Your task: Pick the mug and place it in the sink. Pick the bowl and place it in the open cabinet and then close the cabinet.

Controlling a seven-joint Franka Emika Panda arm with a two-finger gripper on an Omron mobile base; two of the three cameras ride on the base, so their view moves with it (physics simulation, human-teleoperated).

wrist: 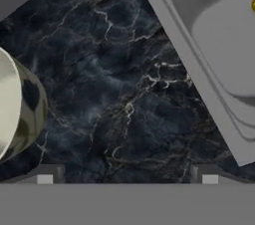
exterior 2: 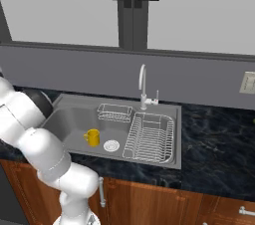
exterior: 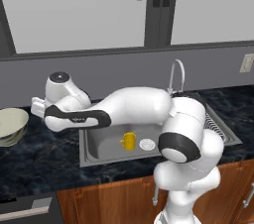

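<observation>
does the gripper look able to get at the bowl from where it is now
Probably yes. The bowl sits upright on the dark counter left of the sink, the open gripper hangs over bare counter beside it, and nothing stands between them. The mug is already in the sink.

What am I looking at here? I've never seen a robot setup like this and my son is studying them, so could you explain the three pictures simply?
It is a rendered kitchen with one white robot arm on a driving base. Two pictures come from cameras on the base, behind the arm to its left and right. The third comes from a camera on the hand, looking along its fingers.

The arm reaches left over the dark marble counter. Its hand is open and holds nothing; its tips show at the bottom of the hand view.

A small yellow mug stands upright in the steel sink, near the drain. A wire rack fills the sink's right side. A patterned bowl sits on the counter left of the sink.
</observation>
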